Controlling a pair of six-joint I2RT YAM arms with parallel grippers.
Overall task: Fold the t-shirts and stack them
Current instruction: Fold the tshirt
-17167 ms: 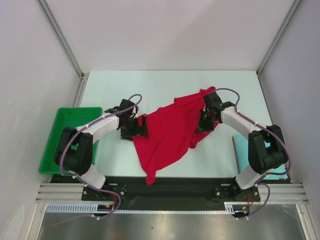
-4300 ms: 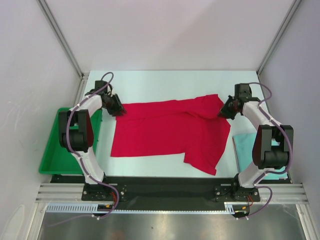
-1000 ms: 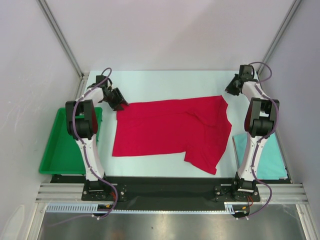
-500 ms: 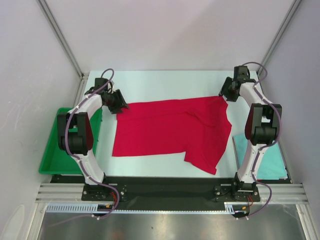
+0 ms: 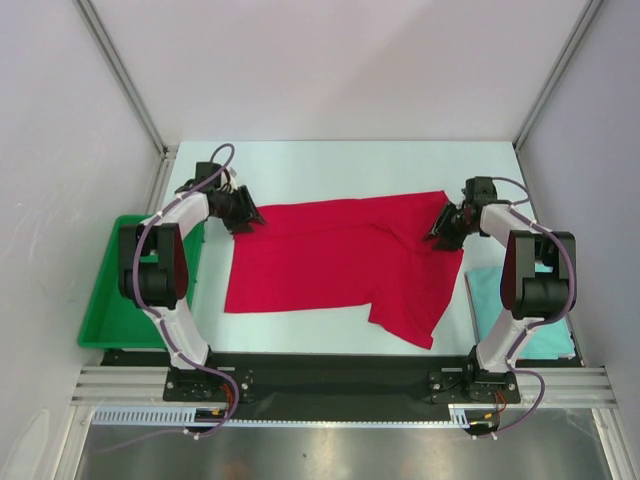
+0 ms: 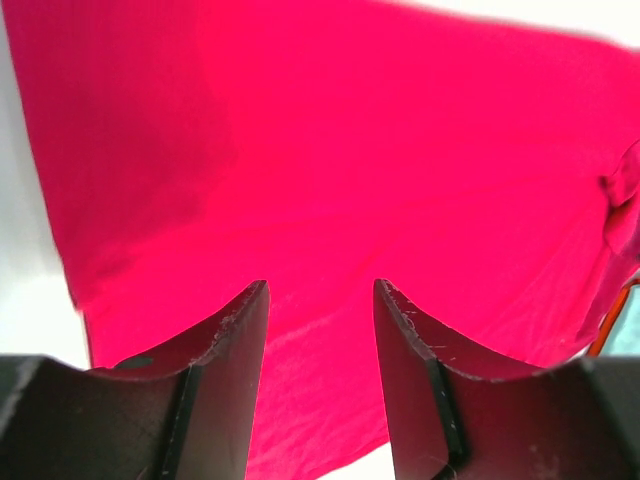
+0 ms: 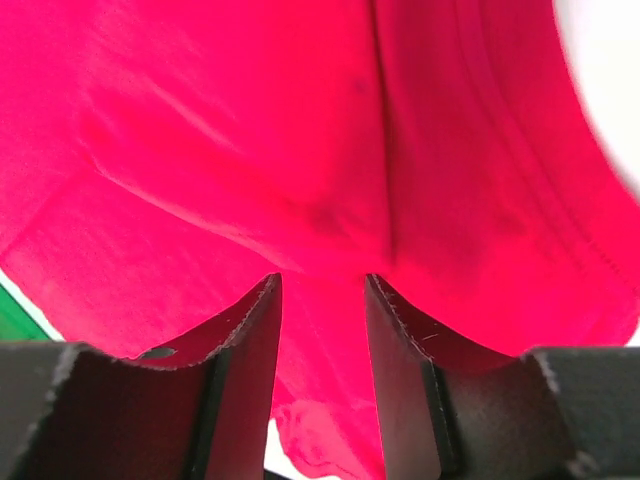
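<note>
bright red cloth t-shirt (image 5: 340,262) spread flat on white table (image 5: 330,165). left fingers (image 5: 249,216) parted over its far left corner, right fingers (image 5: 440,231) parted over far right edge, neither gripping.

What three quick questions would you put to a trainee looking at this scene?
1. True or false: the red t-shirt lies spread out on the table.
2. Where is the green tray? A) off the table's left edge B) off its right edge C) against the far wall
3. Fill in: the folded teal t-shirt lies at the table's near ___ corner.

Key: 1 true; 2 A; 3 right.
</note>
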